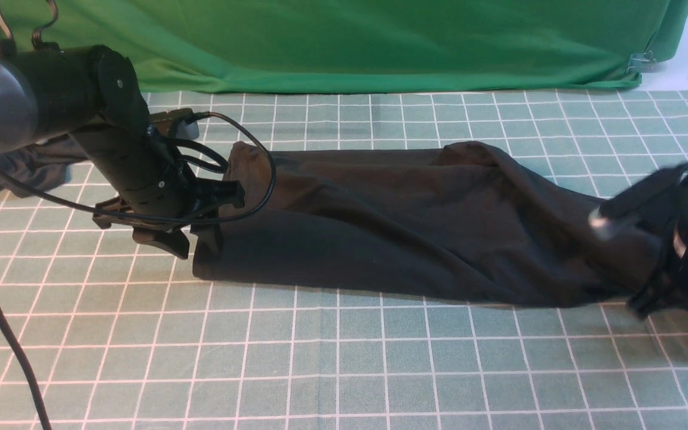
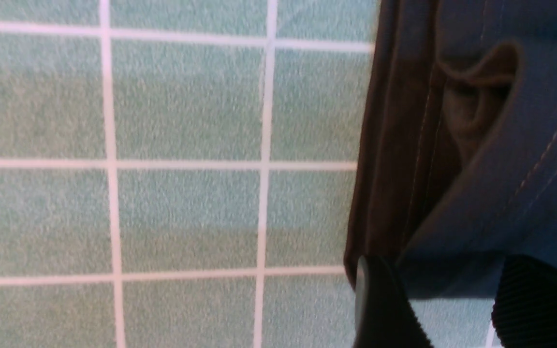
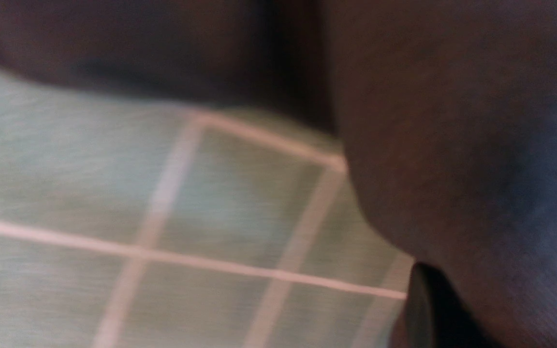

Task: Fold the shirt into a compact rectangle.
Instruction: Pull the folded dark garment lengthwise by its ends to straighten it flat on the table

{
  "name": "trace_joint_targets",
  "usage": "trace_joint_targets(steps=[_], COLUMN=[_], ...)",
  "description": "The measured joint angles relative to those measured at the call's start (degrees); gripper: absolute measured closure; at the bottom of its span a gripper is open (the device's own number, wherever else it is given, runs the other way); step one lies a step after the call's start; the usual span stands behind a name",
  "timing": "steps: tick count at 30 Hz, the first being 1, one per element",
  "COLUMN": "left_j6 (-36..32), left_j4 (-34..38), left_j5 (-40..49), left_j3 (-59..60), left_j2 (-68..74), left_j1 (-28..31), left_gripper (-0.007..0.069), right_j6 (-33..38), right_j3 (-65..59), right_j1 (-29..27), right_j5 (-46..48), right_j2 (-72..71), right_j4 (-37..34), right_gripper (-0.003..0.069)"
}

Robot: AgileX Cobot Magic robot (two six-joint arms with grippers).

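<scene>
Straight near edge of shirt [image 1: 409,239]; open mat [image 1: 344,370] nearer.

The tabletop [image 2: 186,101] is covered in pale green with a grid of white lines. The black shirt [image 2: 525,193] lies on it, its double-stitched hem folded back over darker layers that end in a straight edge. The left gripper [image 2: 452,295] has its jaws apart, one smooth finger [image 2: 380,309] and one ribbed pad [image 2: 539,304], with the hem's edge between them.

Right claw [image 1: 659,282] motion-blurred, edge-cropped
</scene>
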State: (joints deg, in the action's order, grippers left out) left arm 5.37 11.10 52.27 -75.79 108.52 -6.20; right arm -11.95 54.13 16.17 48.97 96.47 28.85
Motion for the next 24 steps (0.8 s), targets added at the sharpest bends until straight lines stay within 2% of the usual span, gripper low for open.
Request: trace_joint_targets(steps=[2,7,10,12,13,15,16,17,22,24], left_j6=[-0.4,-0.7,-0.9,-0.9,-0.9,-0.9,-0.9,-0.9,-0.9,-0.9], left_j4=[0.5,1.1,1.2,1.4,1.4,2.1,2.2,2.5,2.5,2.3], left_j5=[0.0,-0.4,-0.5,-0.5,-0.5,-0.5,-0.4,0.3,3.1,5.2], left_j3=[0.0,0.0,0.0,0.0,0.0,0.0,0.0,0.0,0.0,0.0], left_j2=[0.0,0.0,0.0,0.0,0.0,0.0,0.0,-0.4,-4.0,-7.4], left_j1=[0.0,0.0,0.0,0.0,0.0,0.0,0.0,0.0,0.0,0.0], left_gripper=[0.0329,0.0329,0.0329,0.0329,0.0329,0.0329,0.0329,0.0329,0.0329,0.0329], right_j6=[0.9,3.4,3.9,4.1,4.1,4.1,4.1,3.8,2.6,1.4], right_j3=[4.6,8.4,9.3,9.3,9.3,9.3,9.4,9.8,14.0,19.7], right_j1=[-2.0,-7.2,-12.4,-14.5,-14.7,-17.4,-17.6,-18.6,-20.0,-20.0], right_j5=[3.7,2.9,-2.0,-5.2,-5.9,-10.6,-10.9,-12.5,-12.3,-8.8], right_j2=[-0.4,-0.3,1.2,2.9,3.1,6.1,6.1,7.4,7.8,6.4], right_j4=[0.9,1.1,1.1,1.2,1.3,1.7,1.7,1.8,2.0,2.1], right_gripper=[0.0631,0.0627,0.0554,0.0481,0.0472,0.0349,0.0342,0.0296,0.0268,0.0274])
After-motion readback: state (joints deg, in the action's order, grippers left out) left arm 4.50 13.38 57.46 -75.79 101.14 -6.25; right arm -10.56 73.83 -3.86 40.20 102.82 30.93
